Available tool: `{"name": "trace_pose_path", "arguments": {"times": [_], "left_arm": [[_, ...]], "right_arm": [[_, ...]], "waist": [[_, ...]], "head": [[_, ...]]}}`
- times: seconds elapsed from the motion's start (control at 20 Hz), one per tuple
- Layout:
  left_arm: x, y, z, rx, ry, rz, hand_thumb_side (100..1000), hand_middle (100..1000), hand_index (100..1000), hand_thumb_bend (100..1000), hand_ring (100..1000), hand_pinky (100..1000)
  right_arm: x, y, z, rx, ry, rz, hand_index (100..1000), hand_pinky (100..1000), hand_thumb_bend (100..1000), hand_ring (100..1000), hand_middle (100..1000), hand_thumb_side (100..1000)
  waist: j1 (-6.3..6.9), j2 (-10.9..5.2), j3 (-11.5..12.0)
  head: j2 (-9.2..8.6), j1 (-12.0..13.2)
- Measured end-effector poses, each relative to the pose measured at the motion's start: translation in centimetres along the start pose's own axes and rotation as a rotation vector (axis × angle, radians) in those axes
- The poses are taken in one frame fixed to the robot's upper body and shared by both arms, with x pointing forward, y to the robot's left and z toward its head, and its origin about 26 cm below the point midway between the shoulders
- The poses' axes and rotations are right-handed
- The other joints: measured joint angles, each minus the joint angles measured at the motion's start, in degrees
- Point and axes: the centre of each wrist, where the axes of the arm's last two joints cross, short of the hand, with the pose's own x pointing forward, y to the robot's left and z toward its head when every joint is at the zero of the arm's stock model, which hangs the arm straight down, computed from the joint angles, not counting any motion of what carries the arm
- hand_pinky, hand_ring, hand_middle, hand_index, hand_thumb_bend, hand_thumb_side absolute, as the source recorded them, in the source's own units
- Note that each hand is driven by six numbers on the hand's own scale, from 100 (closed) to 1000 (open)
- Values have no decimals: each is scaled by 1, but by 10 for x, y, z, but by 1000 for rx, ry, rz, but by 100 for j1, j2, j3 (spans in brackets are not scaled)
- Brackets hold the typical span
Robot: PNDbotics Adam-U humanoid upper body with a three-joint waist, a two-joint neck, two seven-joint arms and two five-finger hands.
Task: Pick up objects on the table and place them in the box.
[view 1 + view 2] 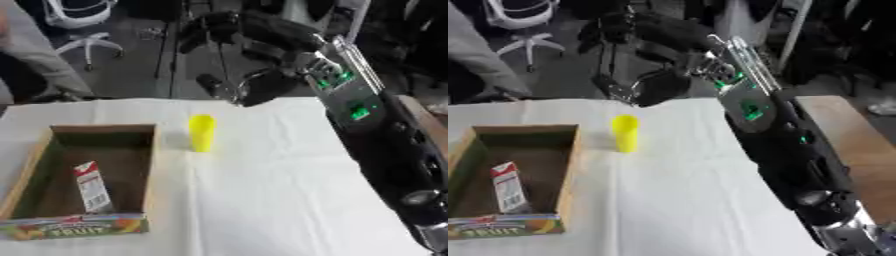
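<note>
Left eye view shows our right arm coming in from the right side & reaching far out over the tabletop point(262, 190), which has a white cloth on it. Our right robot hand point(262, 87) hangs at the far edge of the cloth. It's dark & blurry, so we can't tell if the fingers are apart or together, or if they hold anything.

Near the robot hand, a bit below it & to its left, we see a yellow cup point(202, 132). It stands upright on the cloth, w/ a clear gap between it & the hand.

Farther left of the cup, well away from the robot hand, sits the box point(150, 165). It's brown cardboard, open on top, w/ a fruit picture on its near wall. A small red & white carton point(92, 187) lies inside on the box floor.

We don't see our left robot hand in either view.
</note>
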Motion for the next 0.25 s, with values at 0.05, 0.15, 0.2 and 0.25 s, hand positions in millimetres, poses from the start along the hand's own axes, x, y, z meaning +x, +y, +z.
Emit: {"name": "trace_pose_path", "arguments": {"times": [0.05, 0.15, 0.2, 0.25], "left_arm": [[-1, 0, 0, -10, 6, -1, 998, 629, 812, 403, 769, 647], [-1, -1, 1, -23, 11, -2, 1000, 655, 813, 392, 796, 649], [-2, 0, 1, -31, 17, -7, 1000, 656, 813, 391, 796, 649], [-5, 1, 3, -45, 32, -18, 1000, 658, 813, 389, 800, 649]], "right_arm": [[0, 2, 4, -2, 19, 6, 859, 874, 178, 846, 843, 664], [0, 3, 6, -11, 42, 22, 874, 819, 142, 766, 742, 671], [0, 4, 7, -18, 52, 28, 875, 812, 143, 757, 731, 674], [-1, 7, 10, -23, 71, 24, 874, 785, 100, 718, 696, 657]], "waist": [[12, -1, -5], [3, -1, -13], [2, 0, -31], [5, 8, -108]], "head": [[0, 9], [1, 13], [-1, 28], [-3, 66]]}}
